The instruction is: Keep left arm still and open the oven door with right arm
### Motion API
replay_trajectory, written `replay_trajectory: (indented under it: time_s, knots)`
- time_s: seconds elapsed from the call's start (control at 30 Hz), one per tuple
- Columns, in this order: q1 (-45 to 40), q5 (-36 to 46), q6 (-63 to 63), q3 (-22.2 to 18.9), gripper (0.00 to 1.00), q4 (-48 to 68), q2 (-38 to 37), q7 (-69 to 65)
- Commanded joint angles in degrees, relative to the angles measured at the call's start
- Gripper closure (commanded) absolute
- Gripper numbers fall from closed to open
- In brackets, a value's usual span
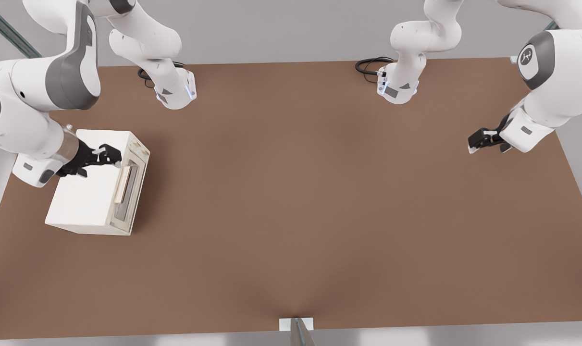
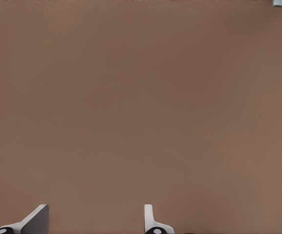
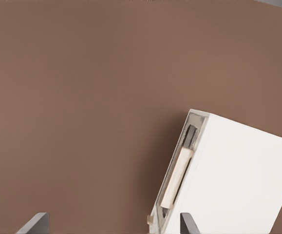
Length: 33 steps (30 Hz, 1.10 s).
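Gripper above oven top at the front view's left, fingers spread, empty. Door shut. Advise lowering to straddle tan handle squarely before closing.

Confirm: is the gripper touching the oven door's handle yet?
Apart. In the right wrist view the open gripper straddles bare table, with the tan handle beyond its fingertips; the front view puts the gripper over the oven's top edge.
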Motion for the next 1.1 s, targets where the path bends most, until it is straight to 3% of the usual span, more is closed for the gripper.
replay_trajectory:
  time_s: [0.0, 0.1, 0.17, 0.2, 0.23, 0.27, 0.3, 0.37, 0.4, 0.43, 0.57, 0.6, 0.63, 0.7, 1.07]
  knots:
    - [-0.06, 0.00, 1.83, 0.01, 0.00, 0.02, 0.01, -3.89]
    - [0.74, -1.22, -0.72, 0.54, 0.00, 0.11, 1.15, -6.96]
    - [2.49, -11.32, -4.23, 1.07, 0.02, -0.24, 2.73, -9.86]
    - [8.11, -20.29, -10.81, 1.68, 0.75, -0.33, 4.14, -10.22]
    - [11.45, -19.86, -18.91, 1.95, 1.00, -0.06, 4.23, -8.38]
    - [11.72, -19.60, -20.23, 3.78, 1.00, 1.61, 4.14, -3.82]
    - [13.29, -21.87, -21.55, 5.55, 1.00, 1.52, 7.64, 11.38]
    - [17.70, -36.39, -19.72, 4.94, 1.00, 0.20, 12.22, 19.04]
    - [19.10, -35.33, -14.26, 1.44, 1.00, -2.52, 12.22, 21.77]
    - [21.92, -33.22, -7.67, -5.52, 1.00, -5.60, 12.31, 26.07]
    - [23.67, -33.84, -5.46, -7.54, 1.00, -9.91, 14.77, 45.77]
    - [25.78, -33.92, -4.50, -10.97, 1.00, -9.91, 16.61, 47.61]
    - [26.13, -33.92, -1.69, -11.15, 1.00, -10.43, 17.41, 51.83]
    - [28.24, -34.54, -1.16, -13.08, 1.00, -10.70, 17.94, 53.94]
    - [27.10, -36.38, 5.08, -14.14, 1.00, -17.90, 18.20, 53.42]
